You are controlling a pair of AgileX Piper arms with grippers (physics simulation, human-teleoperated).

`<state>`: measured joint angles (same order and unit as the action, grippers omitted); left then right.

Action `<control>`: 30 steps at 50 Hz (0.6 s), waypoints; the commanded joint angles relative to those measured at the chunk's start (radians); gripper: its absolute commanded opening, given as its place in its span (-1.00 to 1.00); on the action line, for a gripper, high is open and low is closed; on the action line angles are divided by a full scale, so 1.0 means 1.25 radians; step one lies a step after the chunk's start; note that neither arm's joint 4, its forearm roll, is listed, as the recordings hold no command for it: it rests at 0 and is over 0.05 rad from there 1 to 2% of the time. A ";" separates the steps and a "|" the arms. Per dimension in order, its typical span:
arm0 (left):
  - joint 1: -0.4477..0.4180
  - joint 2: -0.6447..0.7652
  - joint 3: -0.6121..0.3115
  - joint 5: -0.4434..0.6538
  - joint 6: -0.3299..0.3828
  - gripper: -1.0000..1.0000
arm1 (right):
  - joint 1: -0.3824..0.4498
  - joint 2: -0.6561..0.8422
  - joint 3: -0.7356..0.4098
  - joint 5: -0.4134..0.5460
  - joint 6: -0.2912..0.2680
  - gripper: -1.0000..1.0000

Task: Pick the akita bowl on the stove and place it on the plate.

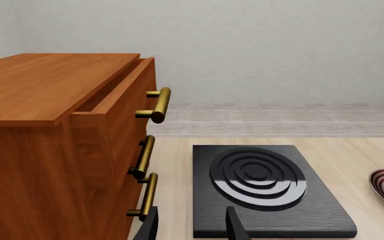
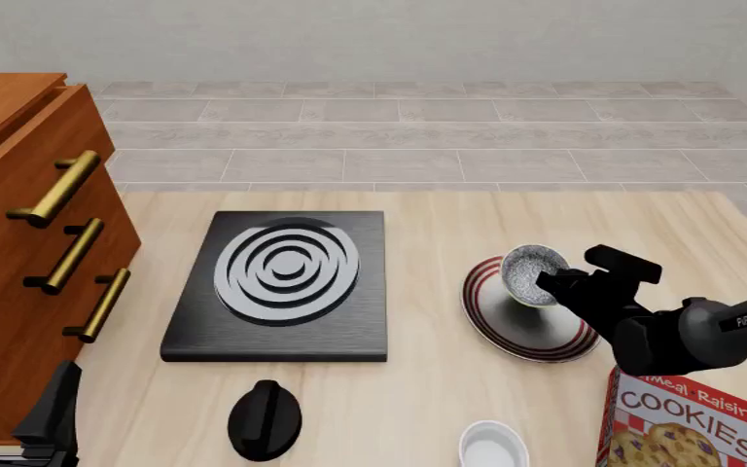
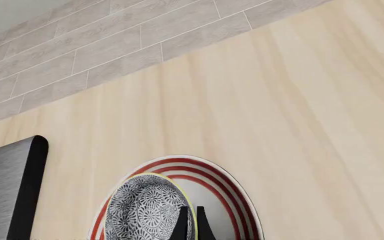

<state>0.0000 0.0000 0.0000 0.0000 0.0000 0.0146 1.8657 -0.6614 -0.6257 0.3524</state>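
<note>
A: Room around the stove (image 2: pixel 283 287)?
B: Its top lies bare; wooden drawer cabinet (image 2: pixel 17 253) crowds its left.
A: Nearer edge?
B: Black knob (image 2: pixel 265 418), small white bowl (image 2: pixel 493 448), cookie box (image 2: pixel 679 423) stand there.

We've got the stove (image 2: pixel 283 287) sitting roughly mid-table, a bit left of centre. At its 9 o'clock stands the drawer cabinet (image 2: pixel 23 243), right at the table's left edge. The plate (image 2: pixel 529 331) lies at the stove's 3 o'clock, well apart from it, and the akita bowl (image 2: pixel 533 275) sits over the plate's far half, around 12 o'clock on it. Near us, the knob (image 2: pixel 266 418) is at the stove's 6 o'clock, just off its front edge. The small bowl (image 2: pixel 493 448) sits at the plate's 7 o'clock, and the cookie box (image 2: pixel 679 428) at its 5 o'clock, at the table's near right.
</note>
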 commanded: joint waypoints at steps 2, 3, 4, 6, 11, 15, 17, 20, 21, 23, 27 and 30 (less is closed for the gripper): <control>0.000 0.000 0.000 0.000 0.000 1.00 | -0.001 0.006 -0.003 -0.002 0.002 -1.00; 0.000 0.000 0.000 0.000 0.000 1.00 | -0.001 0.007 -0.002 -0.003 0.002 -1.00; 0.000 0.000 0.000 0.000 0.000 1.00 | -0.001 0.012 0.000 -0.010 0.002 -1.00; 0.000 0.000 0.000 0.000 0.000 1.00 | 0.000 0.013 0.001 -0.011 0.002 -1.00; 0.000 0.000 0.000 0.000 0.000 1.00 | 0.001 0.023 0.006 -0.022 0.001 -1.00; 0.000 0.000 0.000 0.000 0.000 1.00 | 0.002 0.027 0.006 -0.024 0.000 -1.00; 0.000 0.000 0.000 0.000 0.000 1.00 | 0.001 0.030 0.006 -0.026 0.000 -1.00; 0.000 0.000 0.000 0.000 0.000 1.00 | 0.003 0.031 0.006 -0.026 0.002 -1.00; 0.000 0.000 0.000 0.000 0.000 1.00 | 0.003 0.032 0.006 -0.026 0.002 -1.00; 0.000 0.000 0.000 0.000 0.000 1.00 | 0.003 0.034 0.006 -0.025 0.003 -1.00; 0.000 0.000 0.000 0.000 0.000 1.00 | 0.003 0.032 0.004 -0.022 0.002 1.00; 0.000 0.000 0.000 0.000 0.000 1.00 | 0.002 0.028 0.006 -0.022 0.001 1.00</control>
<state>0.0000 0.0000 0.0000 0.0000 0.0000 0.0175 1.8983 -0.6552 -0.6531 0.3530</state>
